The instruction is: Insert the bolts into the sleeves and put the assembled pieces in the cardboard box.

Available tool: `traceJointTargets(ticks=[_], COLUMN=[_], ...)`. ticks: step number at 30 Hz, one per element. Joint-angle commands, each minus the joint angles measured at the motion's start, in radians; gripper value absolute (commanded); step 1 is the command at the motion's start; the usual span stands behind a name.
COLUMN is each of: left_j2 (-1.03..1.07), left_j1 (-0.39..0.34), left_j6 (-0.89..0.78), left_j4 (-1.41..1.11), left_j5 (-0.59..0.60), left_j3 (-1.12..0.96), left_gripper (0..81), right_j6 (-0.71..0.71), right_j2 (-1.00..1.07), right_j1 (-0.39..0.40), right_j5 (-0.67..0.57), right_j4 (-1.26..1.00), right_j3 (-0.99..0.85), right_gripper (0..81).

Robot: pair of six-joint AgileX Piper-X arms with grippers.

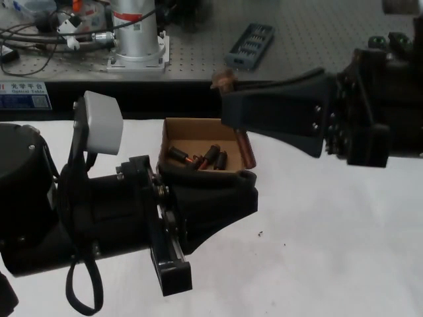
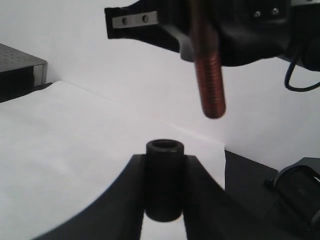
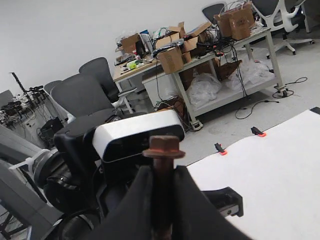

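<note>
Above the sleeve (image 2: 165,180) (clear gap) hangs the bolt (image 2: 207,75).

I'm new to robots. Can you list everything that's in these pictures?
bolt: one, copper-coloured, in the right jaws, tip near the sleeve's opening, not touching
sleeve: one, black, upright in the left jaws
cardboard box: one, brown, on the white bench cover
assembled pieces: several, dark and copper, inside the box
perforated table: one, grey, behind the bench
metal post: one, silver, on that table
slotted rack: one, blue-grey, on that table
office chairs: several, grey, in the room behind
left jaws: black, shut on the sleeve
right jaws: black, shut on the bolt
</note>
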Motion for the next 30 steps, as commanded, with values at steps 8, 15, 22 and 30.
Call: traceJointTargets(ticks=[8, 15, 22, 30], left_j2=[-0.011, -0.011, -0.011, -0.013], left_j1=[0.002, 0.002, 0.002, 0.002], left_j6=[-0.001, -0.001, -0.001, -0.018], left_j4=[-0.113, -0.126, -0.176, -0.289], left_j5=[0.055, 0.055, 0.049, -0.037], left_j3=[-0.006, -0.006, -0.006, -0.006], left_gripper=[2.9, 2.9, 2.9, 2.9], right_j6=[-0.141, -0.141, -0.183, -0.183], right_j2=[0.004, 0.004, 0.004, 0.004], right_j1=[-0.003, -0.003, -0.003, -0.003], right_j5=[0.021, 0.024, 0.024, 0.024], right_j4=[-0.017, -0.017, -0.017, -0.017], right_j3=[-0.004, -0.004, -0.004, -0.004], right_gripper=[2.8, 2.8, 2.8, 2.8])
